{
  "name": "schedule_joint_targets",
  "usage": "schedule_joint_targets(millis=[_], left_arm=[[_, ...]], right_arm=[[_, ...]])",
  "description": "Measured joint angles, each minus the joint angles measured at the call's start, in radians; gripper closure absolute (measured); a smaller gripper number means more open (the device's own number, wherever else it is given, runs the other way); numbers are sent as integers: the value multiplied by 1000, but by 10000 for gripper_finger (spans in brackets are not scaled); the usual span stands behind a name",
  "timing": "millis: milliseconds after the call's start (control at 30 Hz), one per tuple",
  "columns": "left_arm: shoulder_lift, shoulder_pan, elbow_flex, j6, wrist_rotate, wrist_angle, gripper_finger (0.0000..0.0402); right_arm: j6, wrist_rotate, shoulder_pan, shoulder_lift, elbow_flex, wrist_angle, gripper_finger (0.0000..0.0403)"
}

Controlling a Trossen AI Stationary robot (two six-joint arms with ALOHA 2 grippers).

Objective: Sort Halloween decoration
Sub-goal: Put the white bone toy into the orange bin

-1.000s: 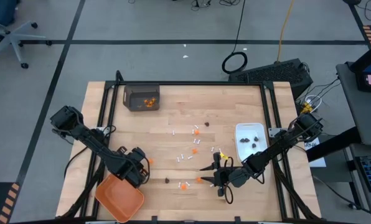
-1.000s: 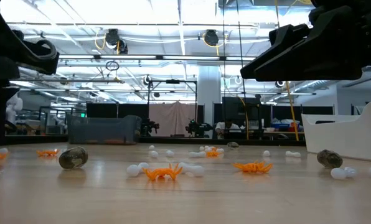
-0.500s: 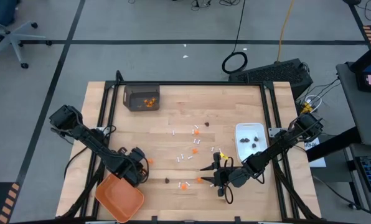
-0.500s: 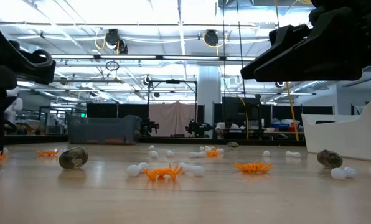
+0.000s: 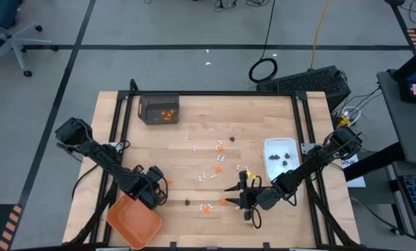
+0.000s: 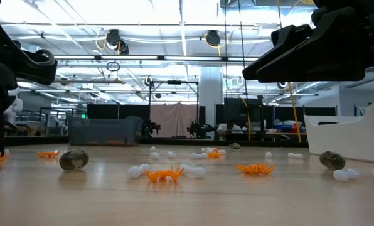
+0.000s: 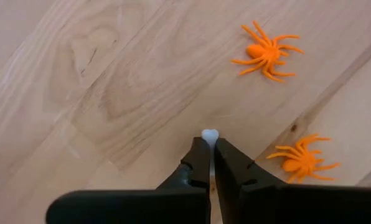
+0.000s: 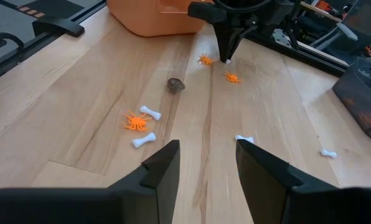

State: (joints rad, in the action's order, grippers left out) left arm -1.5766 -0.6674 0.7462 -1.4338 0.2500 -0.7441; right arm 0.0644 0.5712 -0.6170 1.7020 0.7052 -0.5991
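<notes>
The left wrist view shows the left gripper (image 7: 209,149) down at the wooden table (image 7: 111,81), its two dark fingers (image 7: 195,163) pressed together on a small white stick (image 7: 210,134) whose rounded end pokes out past the tips. Two orange spiders (image 7: 266,52) lie on the wood just beyond it (one near the fingertips, one a little farther off).

From above, the left gripper (image 5: 154,187) sits at the near-left part of the table, just beside the orange tray (image 5: 133,221) at the near-left corner. The right gripper (image 5: 240,196) hangs over the near-middle of the table, its fingers (image 8: 164,171) standing apart with nothing between them.

The rest of the decoration lies scattered across the middle of the table: white sticks (image 5: 209,177), orange bits (image 5: 220,147) and dark bits (image 5: 187,202). More dark bits (image 5: 283,157) rest in the white dish (image 5: 280,170) on the right, and orange ones (image 5: 167,116) in the dark bin (image 5: 158,109) at the far left.
</notes>
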Motion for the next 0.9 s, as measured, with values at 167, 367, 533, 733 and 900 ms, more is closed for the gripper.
schedule_joint_targets(millis=[167,367,533,733,900], left_arm=[[31,1,30,1,-24,-42,400],[93,-9,86,28,-8,-90,400],[140,-46,115,159,79,-65,400],[183,-83,159,367,108,-63,401],[191,-109,183,626,122,-47,401]], right_arm=[[0,0,0,0,0,0,261],[0,0,0,0,0,-1,261],[0,0,0,0,0,0,261],[0,0,0,0,0,1,261],[0,0,0,0,0,0,261]])
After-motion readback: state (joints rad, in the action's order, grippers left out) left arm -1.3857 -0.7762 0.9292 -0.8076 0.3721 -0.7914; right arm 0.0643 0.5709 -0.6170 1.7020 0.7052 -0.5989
